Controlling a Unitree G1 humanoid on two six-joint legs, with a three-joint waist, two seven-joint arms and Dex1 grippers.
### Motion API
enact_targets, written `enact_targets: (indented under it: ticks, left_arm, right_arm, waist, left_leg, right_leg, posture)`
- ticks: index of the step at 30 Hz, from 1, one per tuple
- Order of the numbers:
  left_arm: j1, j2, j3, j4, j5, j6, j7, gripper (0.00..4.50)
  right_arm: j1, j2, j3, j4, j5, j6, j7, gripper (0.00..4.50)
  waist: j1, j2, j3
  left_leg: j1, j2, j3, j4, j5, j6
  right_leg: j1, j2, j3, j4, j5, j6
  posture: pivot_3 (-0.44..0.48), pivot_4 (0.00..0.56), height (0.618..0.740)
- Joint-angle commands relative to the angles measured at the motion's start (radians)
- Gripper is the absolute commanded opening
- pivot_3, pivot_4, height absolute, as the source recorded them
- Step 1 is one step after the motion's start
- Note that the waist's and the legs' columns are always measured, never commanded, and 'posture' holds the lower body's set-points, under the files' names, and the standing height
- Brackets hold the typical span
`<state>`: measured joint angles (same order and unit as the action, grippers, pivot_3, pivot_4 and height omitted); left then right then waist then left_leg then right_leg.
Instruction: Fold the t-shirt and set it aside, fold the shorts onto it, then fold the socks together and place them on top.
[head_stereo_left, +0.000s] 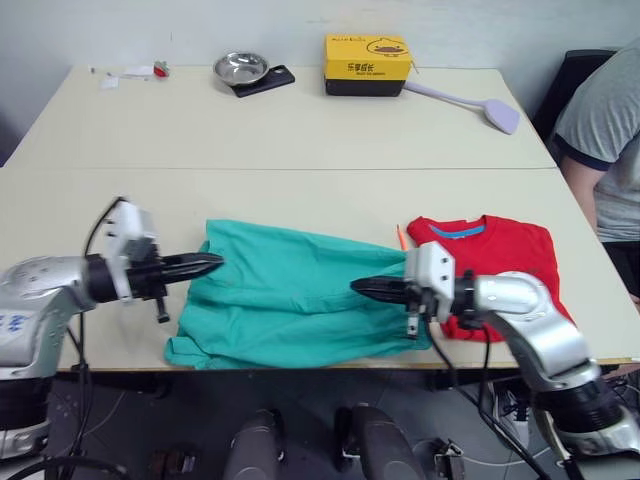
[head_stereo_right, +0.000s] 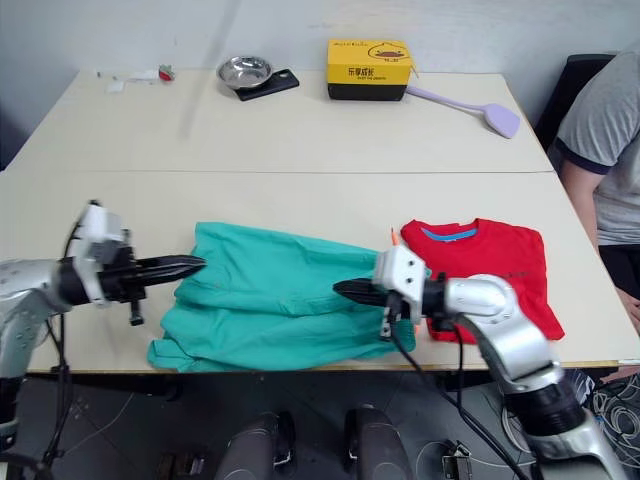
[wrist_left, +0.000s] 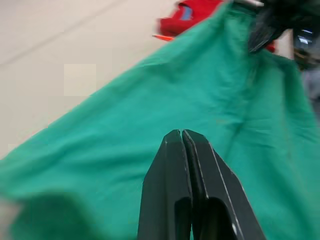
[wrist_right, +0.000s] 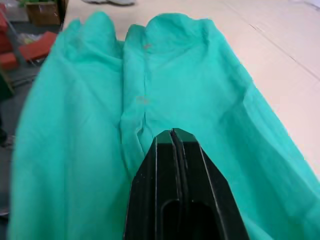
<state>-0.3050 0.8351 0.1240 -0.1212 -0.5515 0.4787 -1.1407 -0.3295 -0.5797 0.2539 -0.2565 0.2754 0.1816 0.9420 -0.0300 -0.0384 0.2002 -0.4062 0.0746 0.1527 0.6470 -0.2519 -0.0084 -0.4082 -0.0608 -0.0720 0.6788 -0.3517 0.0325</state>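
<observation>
Teal-green cloth shorts (head_stereo_left: 290, 295) lie spread at the near table edge between the left gripper (head_stereo_left: 212, 263) and right gripper (head_stereo_left: 362, 287), both with fingers pressed together, folded red t-shirt (head_stereo_left: 505, 255) to the right.

Even, diffuse indoor light, bright enough across the whole table (head_stereo_left: 300, 130); no hard shadows, just soft ones under the arms near the front edge. Small glare spot inside the steel bowl (head_stereo_left: 241, 68) at the far edge. Head views sharp on the table and still things, motion blur on both arms, the left most. Wrist views worse: shorts (wrist_left: 210, 115) smeared with blur in the left one (far end mushy, t-shirt (wrist_left: 187, 15) barely resolved), own fingers (wrist_left: 187, 190) crisp. Right wrist view: cloth edges soft, background out of focus.
</observation>
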Motion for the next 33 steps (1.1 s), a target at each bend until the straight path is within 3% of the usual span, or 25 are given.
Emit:
enact_targets:
  ticks: [1,3,8,12,16,21,24,28,30,33]
  left_arm:
    - [0.005,-0.078,-0.115,-0.065,0.039,0.015,0.052,0.02]
    - [0.02,-0.107,-0.15,-0.06,0.091,-0.013,0.089,0.02]
    - [0.042,-0.235,-0.1,0.114,0.274,-0.185,0.382,0.02]
    - [0.04,-0.277,-0.021,0.201,0.325,-0.23,0.544,0.02]
    - [0.038,-0.291,0.029,0.271,0.333,-0.241,0.617,0.02]
    - [0.044,-0.298,0.03,0.305,0.341,-0.255,0.62,0.02]
    - [0.049,-0.279,0.042,0.3,0.337,-0.281,0.605,0.02]
    - [0.038,-0.263,0.087,0.149,0.148,-0.303,0.402,0.02]
    - [0.036,-0.234,0.068,0.023,0.043,-0.218,0.297,0.02]
    - [0.003,-0.221,-0.027,-0.064,0.05,-0.11,0.285,0.02]
  right_arm:
    - [0.019,0.035,0.048,0.041,-0.124,-0.081,-0.069,0.0]
    - [0.027,0.053,0.059,0.071,-0.173,-0.108,-0.103,0.0]
    - [0.027,0.1,-0.016,0.156,-0.233,-0.138,-0.24,0.0]
    - [0.007,0.1,-0.084,0.201,-0.253,-0.137,-0.313,0.0]
    - [-0.015,0.086,-0.133,0.247,-0.289,-0.122,-0.374,0.0]
    - [-0.025,0.102,-0.171,0.248,-0.258,-0.088,-0.382,0.0]
    - [-0.008,0.169,-0.231,0.123,-0.025,-0.001,-0.3,0.0]
    - [0.046,0.162,-0.232,-0.067,0.176,0.071,-0.166,0.0]
    - [0.057,0.149,-0.208,-0.095,0.149,0.097,-0.18,0.0]
    - [0.061,0.141,-0.114,-0.06,-0.023,0.08,-0.253,0.0]
  waist:
    - [0.0,0.0,0.0]
    - [-0.001,-0.001,0.0]
    - [0.0,-0.001,0.0]
    - [0.001,-0.001,0.0]
    - [0.001,-0.001,-0.001]
    - [0.001,-0.001,-0.001]
    - [0.001,-0.001,-0.001]
    - [0.0,-0.001,-0.001]
    - [0.0,-0.002,-0.001]
    - [0.003,-0.002,-0.001]
  left_leg:
    - [0.0,0.0,0.001,0.001,0.0,0.0]
    - [0.0,0.0,0.001,0.002,0.0,0.0]
    - [0.003,0.0,0.001,0.002,0.002,-0.001]
    - [0.003,0.0,0.001,0.002,0.002,0.0]
    - [0.004,0.0,0.001,0.001,0.002,0.0]
    - [0.004,0.0,0.001,0.001,0.002,0.0]
    - [0.005,0.0,0.001,0.001,0.002,-0.001]
    - [0.004,0.001,0.001,-0.001,0.002,0.0]
    - [0.003,0.001,0.0,0.0,0.002,-0.001]
    - [0.003,0.0,0.0,0.0,0.002,-0.001]
  right_leg:
    - [0.0,0.0,0.001,0.001,0.0,0.0]
    - [0.0,0.0,0.001,0.002,0.0,0.001]
    - [-0.001,0.001,0.003,0.006,0.0,0.001]
    - [-0.001,0.0,0.003,0.008,0.0,0.001]
    - [-0.001,0.0,0.003,0.008,0.0,0.001]
    - [-0.001,0.0,0.003,0.008,0.0,0.001]
    - [0.0,0.0,0.003,0.009,0.0,0.001]
    - [-0.001,0.0,0.002,0.009,0.0,0.001]
    - [-0.001,0.0,0.001,0.007,0.0,0.001]
    - [0.001,-0.001,0.001,0.006,0.0,0.001]
  posture:
    - [0.0,0.15,0.74]
    - [0.0,0.15,0.74]
    - [0.0,0.15,0.74]
    - [0.0,0.15,0.74]
    - [0.0,0.15,0.74]
    - [0.0,0.15,0.74]
    - [0.0,0.15,0.74]
    - [0.0,0.15,0.74]
    - [0.0,0.15,0.74]
    - [0.0,0.15,0.74]
